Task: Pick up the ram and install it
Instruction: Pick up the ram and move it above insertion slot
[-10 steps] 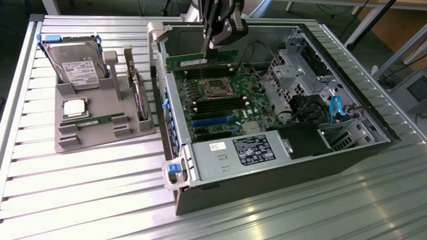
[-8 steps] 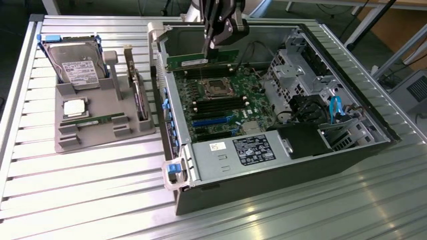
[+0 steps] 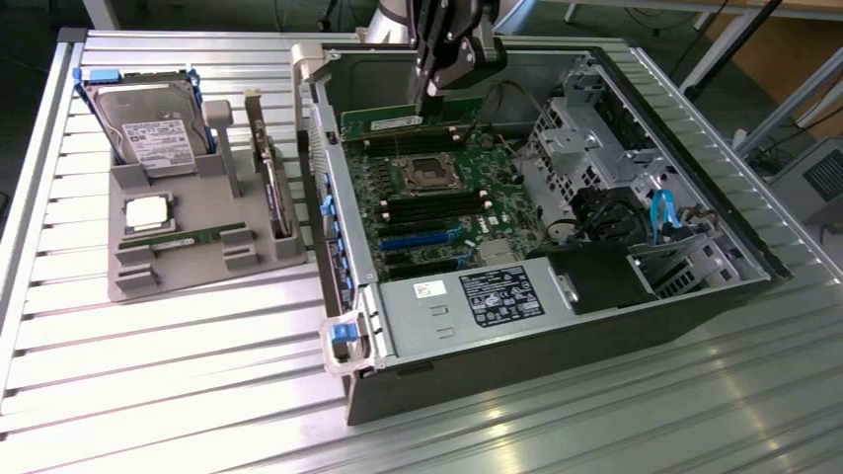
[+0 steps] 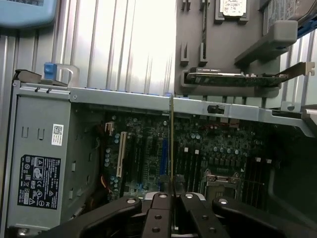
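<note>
To the exterior view's left of the open case point(image 3: 554, 346), the grey tray point(image 3: 172, 281) sits with spare parts. Over the case's motherboard point(image 3: 448, 212), the gripper point(image 3: 432, 91) is pinched narrow on the ram point(image 4: 171, 144), held edge-on. Looks like the install step; it calls for squaring the stick with a free slot.

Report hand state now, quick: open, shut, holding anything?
Hand: closed, gripping the ram by its edge, over the open computer case.
</note>
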